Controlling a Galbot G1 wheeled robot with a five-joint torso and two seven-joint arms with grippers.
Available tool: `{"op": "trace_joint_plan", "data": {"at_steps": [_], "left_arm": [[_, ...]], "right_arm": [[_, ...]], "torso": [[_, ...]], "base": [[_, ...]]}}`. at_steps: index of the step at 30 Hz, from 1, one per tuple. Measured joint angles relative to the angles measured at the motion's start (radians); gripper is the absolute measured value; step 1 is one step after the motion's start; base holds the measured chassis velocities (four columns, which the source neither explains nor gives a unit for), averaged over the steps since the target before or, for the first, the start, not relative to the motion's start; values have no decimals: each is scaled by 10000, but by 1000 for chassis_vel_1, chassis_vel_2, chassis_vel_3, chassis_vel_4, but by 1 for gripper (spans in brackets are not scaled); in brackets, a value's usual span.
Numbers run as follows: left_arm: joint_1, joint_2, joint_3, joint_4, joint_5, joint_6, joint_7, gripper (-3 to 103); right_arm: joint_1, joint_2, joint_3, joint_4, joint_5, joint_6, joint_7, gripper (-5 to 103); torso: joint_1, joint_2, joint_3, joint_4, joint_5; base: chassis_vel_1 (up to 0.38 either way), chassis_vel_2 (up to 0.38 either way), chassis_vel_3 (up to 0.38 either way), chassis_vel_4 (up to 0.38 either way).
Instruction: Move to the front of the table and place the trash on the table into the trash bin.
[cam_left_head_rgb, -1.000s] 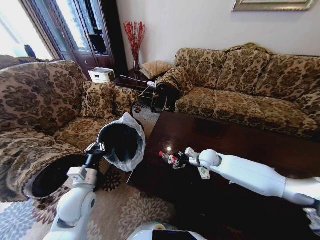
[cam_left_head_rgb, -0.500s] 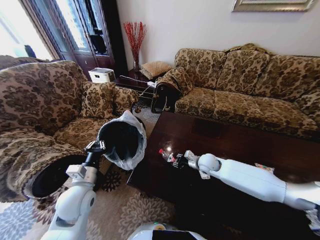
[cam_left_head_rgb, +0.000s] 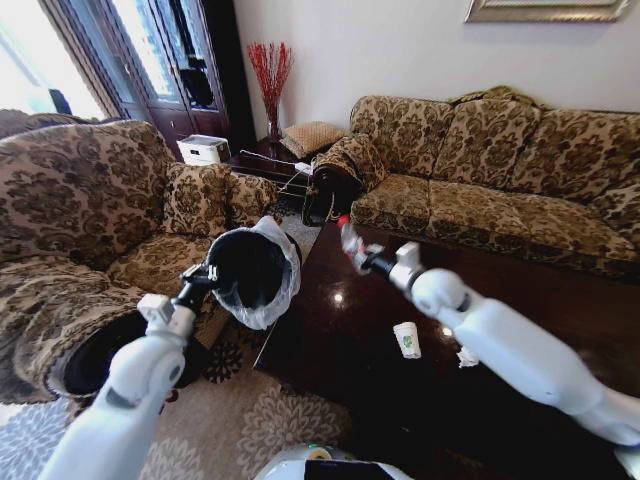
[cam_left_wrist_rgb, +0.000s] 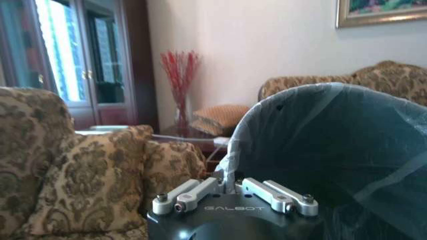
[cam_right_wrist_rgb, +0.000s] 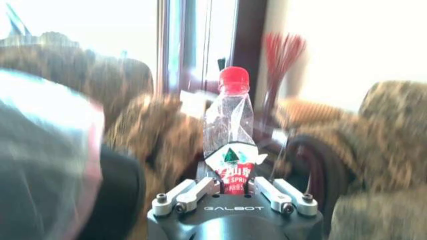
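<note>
The right claw (cam_left_head_rgb: 357, 257) grips a clear bottle (cam_right_wrist_rgb: 229, 135) upright, raised above the tabletop (cam_left_head_rgb: 520, 300). The left claw (cam_left_wrist_rgb: 233, 192) clamps the trash bin (cam_left_head_rgb: 250, 272) rim just beside it.

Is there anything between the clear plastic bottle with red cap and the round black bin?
Nothing: in the head view, only air separates the clear plastic bottle with red cap from the round black bin.

Bin (cam_left_head_rgb: 250, 275) held off the floor by left tool (cam_left_head_rgb: 203, 281), just left of the desk's (cam_left_head_rgb: 520, 300) near-left corner, mouth tipped toward the desk. Right tool (cam_left_head_rgb: 362, 260) above the desk's left part, right of the bin, bottle (cam_left_head_rgb: 347, 240) in it. Cup (cam_left_head_rgb: 406, 339) on desk, nearer the robot; a paper wad (cam_left_head_rgb: 466, 356), probably, to its right. Sofa (cam_left_head_rgb: 500, 170) behind desk.
</note>
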Motion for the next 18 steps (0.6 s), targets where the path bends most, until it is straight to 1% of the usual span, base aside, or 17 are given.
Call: {"op": "trace_joint_plan", "data": {"at_steps": [1, 2, 3, 4, 5, 6, 7, 8, 9, 10, 12, 13, 14, 16, 17, 18], "left_arm": [[-323, 232, 194, 257, -213, 51, -14, 1], [-928, 555, 633, 688, -454, 89, -36, 1], [-928, 555, 633, 688, -454, 89, -36, 1], [-1412, 744, 1037, 996, -566, 95, -29, 1], [-2210, 981, 1683, 1464, -718, 101, -17, 1], [-2210, 981, 1683, 1464, -718, 101, -17, 1], [-2858, 1122, 2180, 1801, -832, 139, -25, 1], [-3714, 1262, 2886, 2260, -1009, 238, 28, 1], [-4215, 1298, 3312, 2543, -1112, 306, 93, 1], [-4215, 1298, 3312, 2543, -1112, 306, 93, 1], [-5406, 1311, 4337, 3109, -1509, 601, 156, 1], [-5406, 1311, 4337, 3109, -1509, 601, 156, 1], [-5932, 1293, 4848, 3342, -1821, 823, 144, 1], [-6572, 1250, 5495, 3574, -2175, 1199, 80, 1], [-6971, 1234, 5859, 3674, -2422, 1513, 35, 1], [-6971, 1234, 5859, 3674, -2422, 1513, 35, 1]], "right_arm": [[227, -39, 150, 119, 133, 14, 3, 13], [662, -56, 193, 243, 294, 85, 63, 13], [662, -56, 193, 243, 294, 85, 63, 13], [1031, -51, 133, 308, 431, 162, 157, 13], [1643, 4, -58, 401, 728, 242, 331, 13], [1643, 4, -58, 401, 728, 242, 331, 13], [2060, 95, -255, 431, 948, 267, 444, 13], [2594, 291, -548, 454, 1133, 323, 546, 13], [2845, 438, -754, 458, 1179, 354, 603, 13], [2845, 438, -754, 458, 1179, 354, 603, 13], [3319, 954, -1455, 574, 1228, 511, 887, 12], [3319, 954, -1455, 574, 1228, 511, 887, 12], [3437, 1210, -1773, 645, 1228, 541, 961, 12], [3543, 1524, -2185, 685, 1180, 560, 979, 12], [3617, 1764, -2539, 660, 1025, 607, 945, 12], [3617, 1764, -2539, 660, 1025, 607, 945, 12]], "torso": [[0, 0, 0, -2, 2], [0, 0, -1, 3, -1], [0, 0, -1, 3, -1], [0, 0, 0, 6, 0], [1, 0, 0, 5, -9], [1, 0, 0, 5, -9], [2, 0, 0, 4, -7], [3, 0, 1, 1, -2], [2, 0, 0, 0, -2], [2, 0, 0, 0, -2], [3, 0, 1, 3, -1], [3, 0, 1, 3, -1], [3, -1, 1, 3, 1], [3, -1, 2, 2, -7], [3, -1, 1, 3, -3], [3, -1, 1, 3, -3]], "base": [[0, 0, 0, 0], [0, 0, 0, 0], [0, 0, 0, 0], [0, 0, 0, 0], [0, 0, 0, 0], [0, 0, 0, 0], [0, 0, 0, 0], [0, 0, 0, 0], [0, 0, 0, 0], [0, 0, 0, 0], [0, 0, 0, 0], [0, 0, 0, 0], [0, 0, 0, 0], [0, 0, 0, 0], [0, 0, 0, 0], [0, 0, 0, 0]]}}
